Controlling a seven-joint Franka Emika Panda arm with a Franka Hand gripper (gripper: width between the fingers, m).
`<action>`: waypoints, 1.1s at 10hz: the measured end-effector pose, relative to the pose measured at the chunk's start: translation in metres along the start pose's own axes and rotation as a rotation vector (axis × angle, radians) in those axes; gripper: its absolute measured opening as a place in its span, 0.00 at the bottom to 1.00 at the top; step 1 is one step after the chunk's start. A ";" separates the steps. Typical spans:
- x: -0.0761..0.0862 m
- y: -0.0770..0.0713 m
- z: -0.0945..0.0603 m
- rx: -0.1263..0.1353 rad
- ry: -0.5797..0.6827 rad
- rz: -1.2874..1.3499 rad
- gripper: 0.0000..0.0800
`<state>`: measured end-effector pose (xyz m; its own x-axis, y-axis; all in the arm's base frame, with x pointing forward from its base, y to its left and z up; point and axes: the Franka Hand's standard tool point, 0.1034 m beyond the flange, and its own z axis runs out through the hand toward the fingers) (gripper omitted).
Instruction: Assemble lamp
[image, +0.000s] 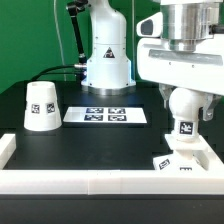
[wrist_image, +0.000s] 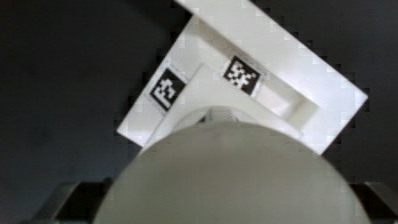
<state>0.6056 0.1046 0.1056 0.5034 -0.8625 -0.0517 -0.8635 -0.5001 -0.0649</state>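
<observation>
My gripper (image: 186, 98) is shut on the lamp's round bulb (image: 184, 108) and holds it upright, neck down, over the flat angular base block (image: 190, 160) at the exterior view's front right. I cannot tell whether the tagged neck (image: 185, 128) touches the base. In the wrist view the bulb (wrist_image: 222, 170) fills the foreground between my dark fingers (wrist_image: 71, 200), and the base (wrist_image: 267, 80) lies beyond it with two tags showing. The cone shade (image: 40, 106) stands alone at the exterior view's left.
The marker board (image: 105, 116) lies flat on the black table behind the middle. The robot pedestal (image: 108, 55) stands at the back. A low white wall (image: 90, 181) borders the front and the left (image: 7, 148).
</observation>
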 end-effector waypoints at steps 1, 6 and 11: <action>0.001 0.000 0.000 0.007 -0.012 0.054 0.72; 0.000 -0.001 0.000 0.012 -0.024 0.022 0.84; -0.001 -0.004 -0.002 0.025 -0.013 -0.583 0.87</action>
<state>0.6086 0.1080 0.1079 0.8960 -0.4439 -0.0121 -0.4424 -0.8900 -0.1101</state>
